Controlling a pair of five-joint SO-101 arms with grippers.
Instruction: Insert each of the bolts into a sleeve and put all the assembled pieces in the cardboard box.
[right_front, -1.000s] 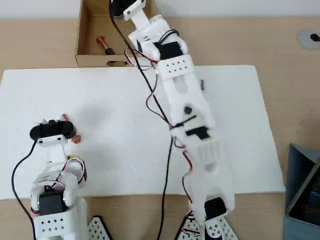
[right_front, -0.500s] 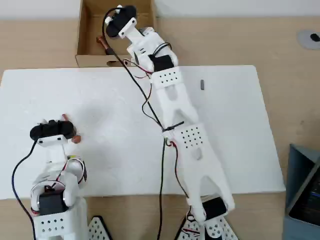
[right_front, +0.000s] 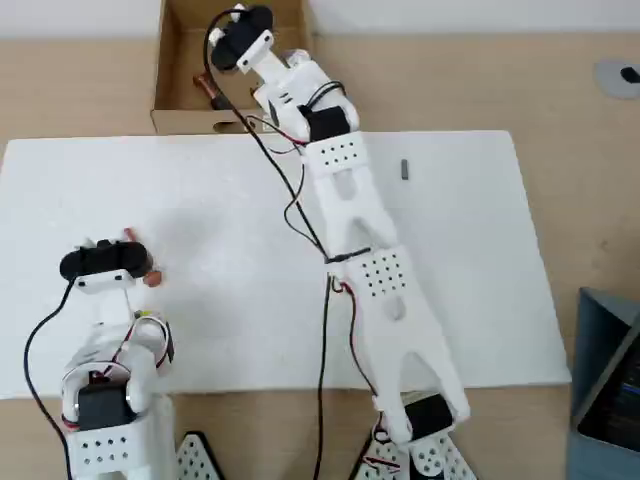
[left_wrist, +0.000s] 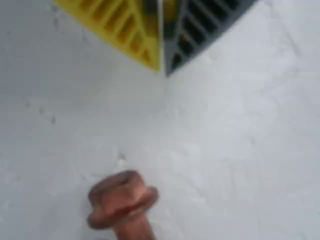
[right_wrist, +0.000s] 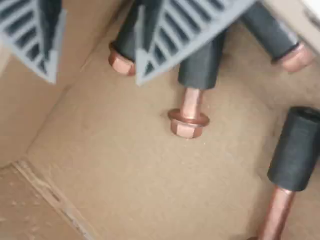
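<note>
Bolts (right_wrist: 189, 122) in black sleeves (right_wrist: 200, 70) lie inside the cardboard box (right_wrist: 115, 190), partly hidden behind the right gripper (right_wrist: 95, 75), whose jaws are spread and empty. The left gripper (left_wrist: 162, 67) is pinched closed above the white mat (left_wrist: 250, 150), near a bare bolt (left_wrist: 122, 205) whose shank is cut off.

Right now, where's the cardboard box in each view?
High view: cardboard box at the top, left of centre, beyond the white mat.
Right wrist view: its floor lies beneath the right gripper.
Left wrist view: white mat and a loose copper bolt instead.
Shared landmark: sleeved bolts lying in the box.
</note>
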